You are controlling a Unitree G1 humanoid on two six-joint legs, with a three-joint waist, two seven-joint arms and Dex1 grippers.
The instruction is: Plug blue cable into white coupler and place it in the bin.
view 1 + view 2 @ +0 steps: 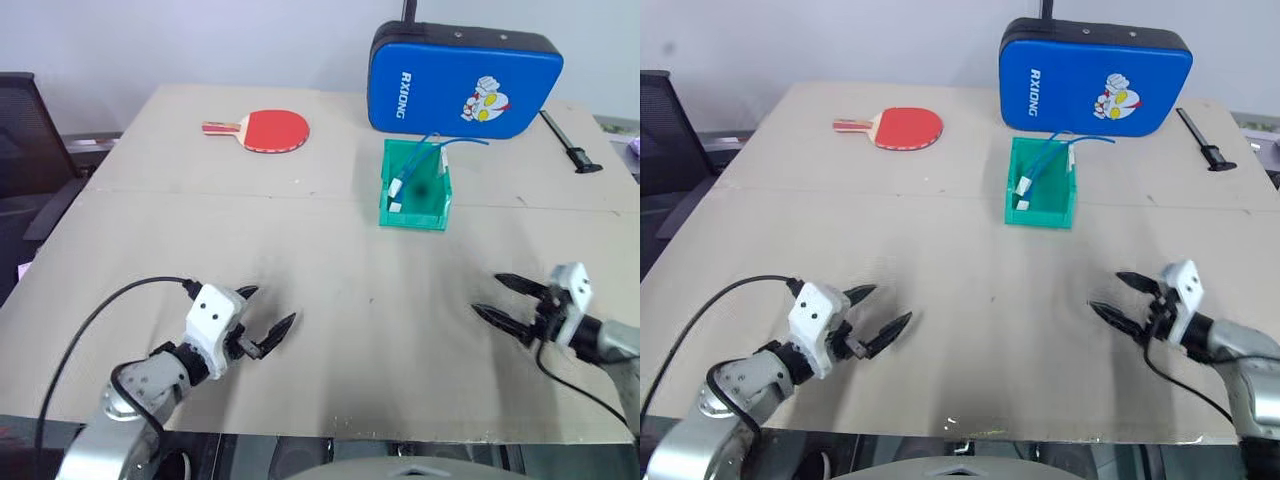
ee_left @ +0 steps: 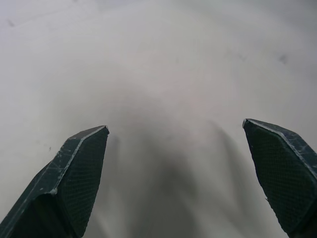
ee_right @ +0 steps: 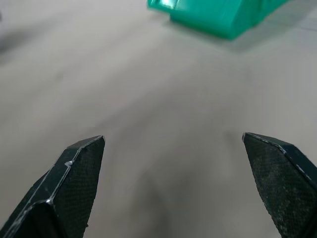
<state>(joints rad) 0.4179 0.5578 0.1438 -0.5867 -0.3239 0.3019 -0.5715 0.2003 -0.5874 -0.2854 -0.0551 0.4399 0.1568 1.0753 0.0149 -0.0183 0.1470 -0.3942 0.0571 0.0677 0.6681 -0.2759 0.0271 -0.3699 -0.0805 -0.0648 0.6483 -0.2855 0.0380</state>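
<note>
Well ahead of both spread-fingered, empty grippers stands the bin (image 1: 416,210), nearer the right gripper (image 1: 506,299) than the left gripper (image 1: 272,318), holding the blue cable (image 1: 421,155), which arcs over its far rim, and the white coupler (image 1: 398,187) inside.

We see the right gripper (image 3: 173,141) with its two black fingers (image 3: 74,181) spread wide apart, nothing between them. Past them lies bare desk (image 3: 124,84), with the teal bin (image 3: 218,15) well beyond.
</note>
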